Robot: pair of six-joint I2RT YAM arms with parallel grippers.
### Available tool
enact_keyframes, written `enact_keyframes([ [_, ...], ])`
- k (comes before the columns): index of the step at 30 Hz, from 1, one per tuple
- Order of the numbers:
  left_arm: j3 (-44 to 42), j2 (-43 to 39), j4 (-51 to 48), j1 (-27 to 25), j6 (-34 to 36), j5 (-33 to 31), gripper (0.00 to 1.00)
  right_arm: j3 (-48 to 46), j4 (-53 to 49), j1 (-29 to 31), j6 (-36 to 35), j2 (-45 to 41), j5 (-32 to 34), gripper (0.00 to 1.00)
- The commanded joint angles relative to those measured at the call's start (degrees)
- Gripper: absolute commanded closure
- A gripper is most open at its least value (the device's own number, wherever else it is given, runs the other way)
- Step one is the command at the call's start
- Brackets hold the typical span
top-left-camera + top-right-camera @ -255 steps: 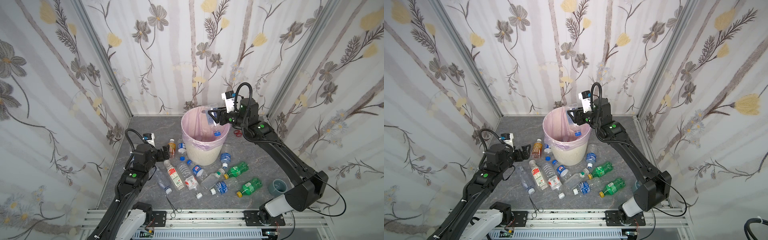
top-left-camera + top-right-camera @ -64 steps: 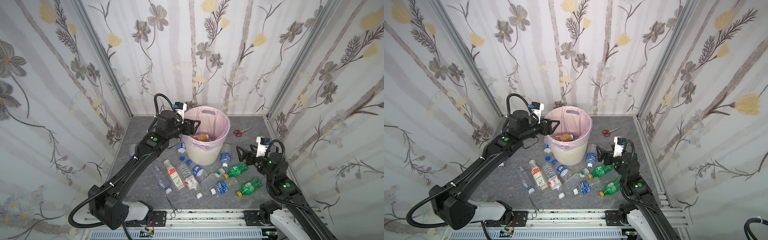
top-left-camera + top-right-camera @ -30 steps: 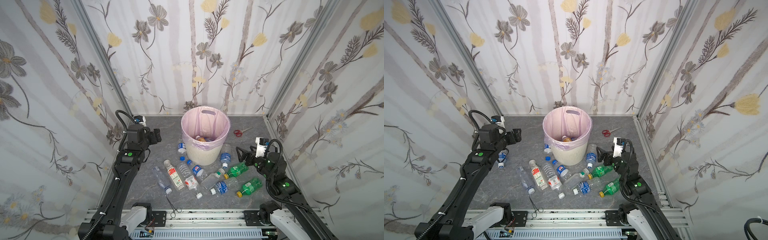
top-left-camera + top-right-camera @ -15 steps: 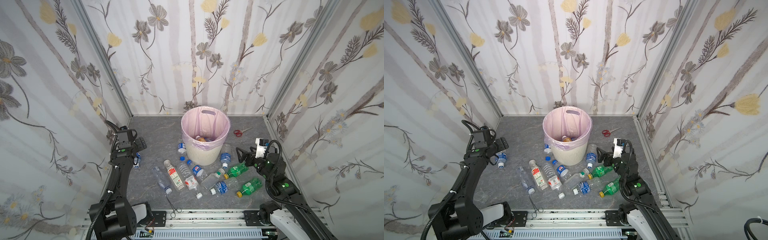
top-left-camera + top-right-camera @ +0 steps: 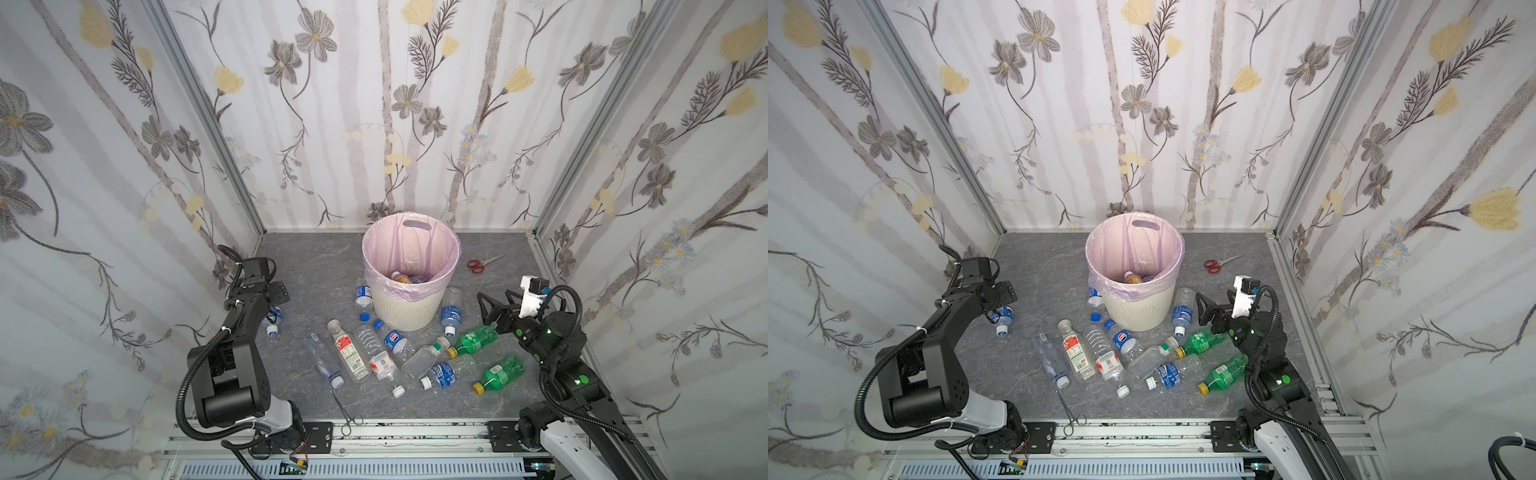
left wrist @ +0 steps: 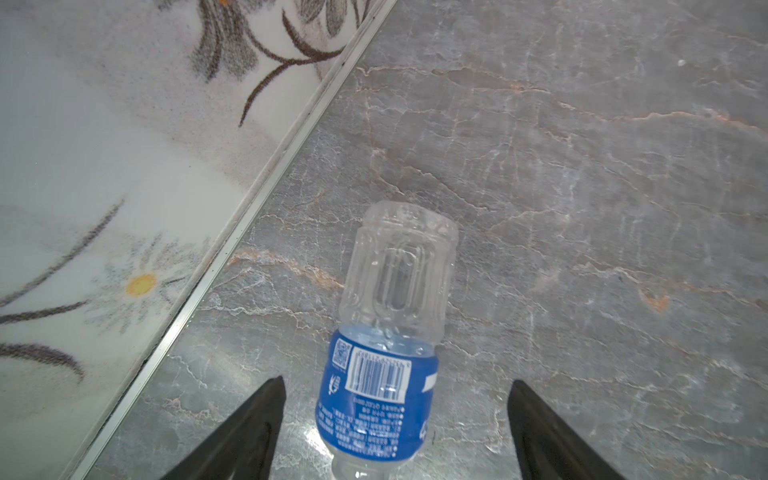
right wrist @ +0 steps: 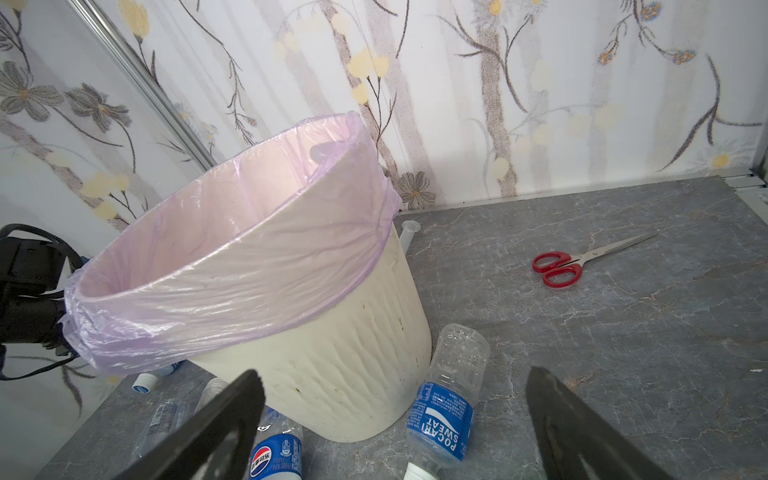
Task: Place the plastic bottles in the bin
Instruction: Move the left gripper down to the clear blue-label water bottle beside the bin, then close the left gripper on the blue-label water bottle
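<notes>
My left hand (image 5: 277,296) hangs low by the left wall (image 5: 174,257), over a blue-labelled bottle (image 5: 272,318) lying on the tabletop (image 5: 316,266). In both top views the hand covers part of that bottle. Only the left wrist view shows how the grip stands. There my left hand (image 6: 395,381) is spread, one finger on each side of the blue-labelled bottle (image 6: 390,332), with bare tabletop showing in both gaps, so nothing is gripped.

Further right, the loose bottles (image 5: 365,357) lie scattered in front of the bin, and thin forceps (image 5: 347,409) lie at the near edge, seen only from above. The bin (image 5: 409,309) stands near the back middle. The top views look into it and show an orange bottle (image 5: 401,277) at the bottom. The right wrist view catches just its ribbed outside and pink liner (image 7: 232,266).

A Pocari Sweat bottle (image 5: 451,313) lies just beside the bin's right side, and its label is readable only from the right wrist (image 7: 446,411). Two green bottles (image 5: 473,338) lie nearer me, out of that wrist's view.

My right hand (image 5: 494,307) hovers above the tabletop with fingers wide apart and empty, pointing toward the bin. Red-handled scissors (image 5: 482,262) lie beyond it, well apart.
</notes>
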Motion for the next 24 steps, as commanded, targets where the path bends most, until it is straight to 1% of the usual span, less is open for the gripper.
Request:
enact_keyframes([
  [1,1.1,2.3,0.7,0.6,1.5,0.3,0.16,-0.2,0.7,0.0,-0.2,-0.6,0.1,0.01],
  [4,2.1,5.3,0.8,0.6,2.3,5.3,0.2,-0.5,1.1,0.0,-0.2,-0.4,-0.3,0.01],
  [5,2.4,6.5,0.8,0.5,2.4,6.0,0.2,-0.5,1.3,0.0,-0.1,-0.3,-0.4,0.01],
  [11,3.5,11.3,0.7,0.5,2.7,6.4,0.24,-1.0,2.3,0.1,0.4,-0.3,-0.9,0.01],
  [14,3.3,12.2,0.6,0.5,2.7,6.1,0.27,-1.3,2.7,0.1,0.6,-0.4,-1.0,0.01],
  [24,3.5,13.6,0.0,0.2,2.2,8.2,0.38,-1.6,2.9,0.0,0.6,-0.7,-1.0,0.01],
])
